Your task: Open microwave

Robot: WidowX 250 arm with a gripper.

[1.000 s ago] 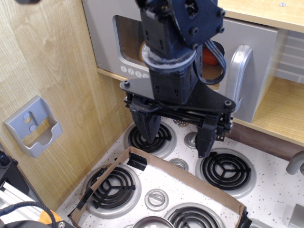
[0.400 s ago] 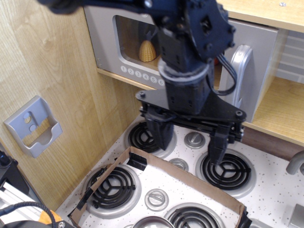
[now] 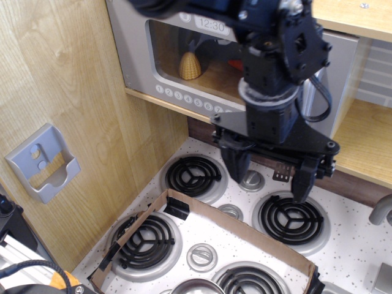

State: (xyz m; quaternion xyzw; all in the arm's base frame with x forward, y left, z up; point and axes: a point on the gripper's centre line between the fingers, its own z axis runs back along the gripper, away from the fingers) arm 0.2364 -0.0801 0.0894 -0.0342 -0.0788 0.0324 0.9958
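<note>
The microwave, a grey toy unit, sits in the upper part of the view on a wooden shelf against the wood-grain wall, its door shut flush with the body. Through the wide window a yellow ribbed cone stands on the wooden floor of the cavity, with an orange object just beside the arm's edge, too hidden to identify. A clock display above the window reads "12:30". Below the window runs a row of round white number buttons, on which 1 through 7 can be read before the arm covers the rest. The silver vertical handle at the door's right side is largely hidden behind the black arm and its cable. The gripper hangs in front of the microwave's lower right corner, pointing down over the stove; its two black fingers are spread wide apart and hold nothing, and neither touches the handle. Beneath it lies a white speckled stove top with black coil burners and grey round knobs. A shallow brown cardboard tray rests diagonally across the front burners. On the left wall a small grey pocket-shaped bracket with two holes is mounted, well apart from the microwave. A further wooden shelf opens to the right of the handle.
</note>
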